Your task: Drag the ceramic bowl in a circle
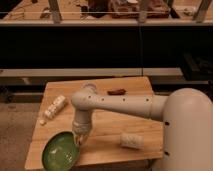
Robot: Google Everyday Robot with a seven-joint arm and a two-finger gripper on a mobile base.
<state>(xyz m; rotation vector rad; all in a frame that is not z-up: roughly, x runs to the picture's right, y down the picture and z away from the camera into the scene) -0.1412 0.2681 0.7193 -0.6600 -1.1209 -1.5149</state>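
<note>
The ceramic bowl [60, 151], near a tabletop [107, 127] corner, is met at its rim by the end effector [80, 138] (grip cannot be told); the arc is best swept inward.

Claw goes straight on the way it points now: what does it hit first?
Likely the ceramic bowl: the claw points down at its right rim, at the wooden table's front left. Depth is unclear; it may already touch.
</note>
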